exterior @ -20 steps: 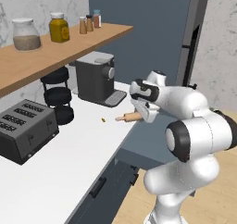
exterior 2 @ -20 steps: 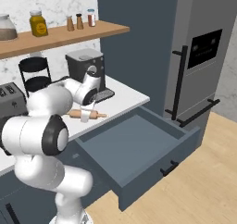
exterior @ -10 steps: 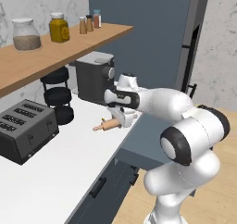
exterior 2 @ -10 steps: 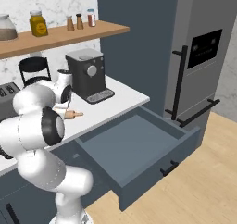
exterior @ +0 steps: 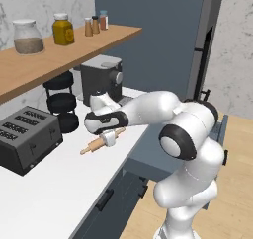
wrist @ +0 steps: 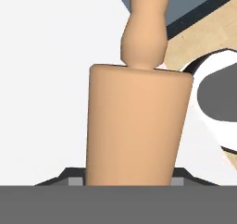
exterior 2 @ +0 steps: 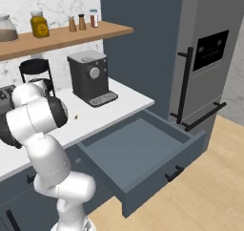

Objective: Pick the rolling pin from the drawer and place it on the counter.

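The gripper (exterior: 108,137) is closed on the rolling pin (exterior: 98,143), pinching its thick barrel between the two fingers; in the hand view the barrel (wrist: 138,126) rises straight out from between the finger tips, with one thin handle beyond it. The pin sticks out sideways from the hand, one handle reaching toward the toaster (exterior: 25,139), and sits low over the white counter (exterior: 59,183). Whether its underside already touches the slab is hard to judge from the left base view; it looks just above it.

Behind the hand stands the coffee machine (exterior: 102,78), near but apart. Off to the arm's side, the drawer (exterior 2: 143,153) hangs wide open with nothing in it.

The risk from here lies in the release. A round pin let go while above the surface, or tilted, may roll, and the counter's front edge is not far from the hand on the robot's side, so it could run off and fall to the floor or back into the drawer. Opening the fingers unevenly could also nudge it into a roll.
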